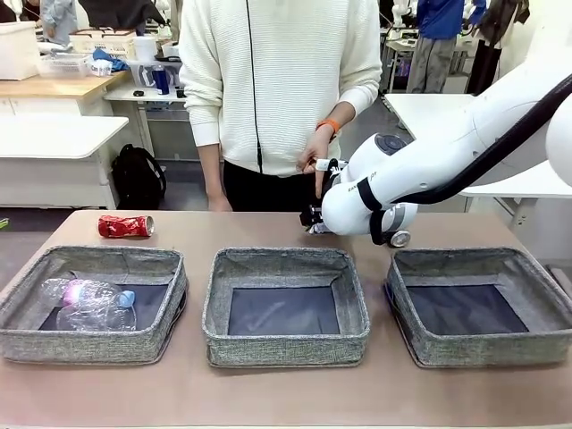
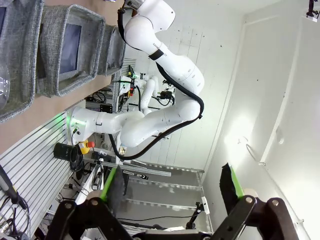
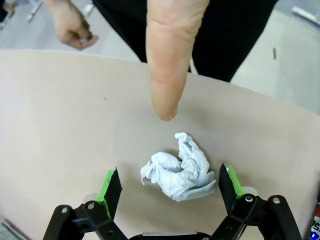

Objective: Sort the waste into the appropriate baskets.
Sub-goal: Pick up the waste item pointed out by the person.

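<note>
Your right pincer (image 3: 169,184) is hanging wide open over the paper wad (image 3: 177,167) and is gripping nothing. Its green pads (image 3: 109,184) are standing on either side of the wad: one end of the wad is lying just beside one pad, and the other end is sitting clear of the other pad. The wad is showing white and tightly crumpled, full of creases and shadowed folds, a lumpy shape with no clean outline. It is stretching somewhat wider across the gap between the pads than along it. A twisted tip is poking toward the far side, toward the person's finger (image 3: 165,65), which is pointing down at the table (image 3: 60,125) just beyond it. The wad is resting on the bare table near the far edge, beyond the far right corner of the middle basket (image 1: 286,350), right in front of the person (image 1: 277,80).

The red can (image 1: 125,226) is lying on its side at the far left, its long axis running left to right, behind the left basket (image 1: 89,347). Two clear bottles (image 1: 89,306) are lying on their sides in that basket, and the pink-labelled one is pointing its blue cap to the right.

Your left pincer (image 2: 171,182) is also standing wide open, holding nothing and facing a white wall
</note>
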`<state>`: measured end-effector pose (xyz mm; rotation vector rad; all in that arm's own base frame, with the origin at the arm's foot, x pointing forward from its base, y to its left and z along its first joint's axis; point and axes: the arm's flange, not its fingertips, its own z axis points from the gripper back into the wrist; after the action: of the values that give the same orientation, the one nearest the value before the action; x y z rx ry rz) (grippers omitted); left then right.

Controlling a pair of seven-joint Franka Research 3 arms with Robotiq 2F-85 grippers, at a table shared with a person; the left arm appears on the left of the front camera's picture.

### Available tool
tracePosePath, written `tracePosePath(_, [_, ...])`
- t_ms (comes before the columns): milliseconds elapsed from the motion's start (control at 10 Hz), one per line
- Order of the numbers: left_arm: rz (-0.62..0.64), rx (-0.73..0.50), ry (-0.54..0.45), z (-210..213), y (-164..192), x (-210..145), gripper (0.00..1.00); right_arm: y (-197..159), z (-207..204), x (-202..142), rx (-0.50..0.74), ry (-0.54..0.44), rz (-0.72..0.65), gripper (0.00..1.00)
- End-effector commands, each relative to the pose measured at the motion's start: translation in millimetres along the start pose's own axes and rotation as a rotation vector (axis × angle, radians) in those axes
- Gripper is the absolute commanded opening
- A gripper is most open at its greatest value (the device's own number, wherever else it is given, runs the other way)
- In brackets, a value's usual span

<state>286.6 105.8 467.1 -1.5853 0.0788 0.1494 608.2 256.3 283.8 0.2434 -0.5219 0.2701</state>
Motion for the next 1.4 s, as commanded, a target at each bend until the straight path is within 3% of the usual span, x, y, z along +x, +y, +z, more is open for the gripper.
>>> tracePosePath(0, [-0.022, -0.017, 0.005, 0.8, -2.9, -1.6, 1.00, -8.9, 0.1, 4.3, 0.033, -0.015, 0.012, 1.00])
tracePosePath(300, [-0.022, -0.017, 0.005, 0.8, -2.9, -1.6, 1.00, -9.0, 0.1, 3.6, 0.045, -0.009, 0.004, 0.07])
tracePosePath(400, [-0.022, -0.017, 0.005, 0.8, -2.9, -1.6, 1.00, -9.8, 1.3, 3.8, 0.033, -0.010, 0.004, 0.00])
tracePosePath(700, [-0.022, -0.017, 0.005, 0.8, -2.9, -1.6, 1.00, -16.1, 7.6, 1.5, 0.028, -0.015, -0.008, 0.03])
tracePosePath(1300, [-0.022, -0.017, 0.005, 0.8, -2.9, -1.6, 1.00, -19.8, 8.8, -2.6, 0.043, 0.015, -0.008, 0.00])
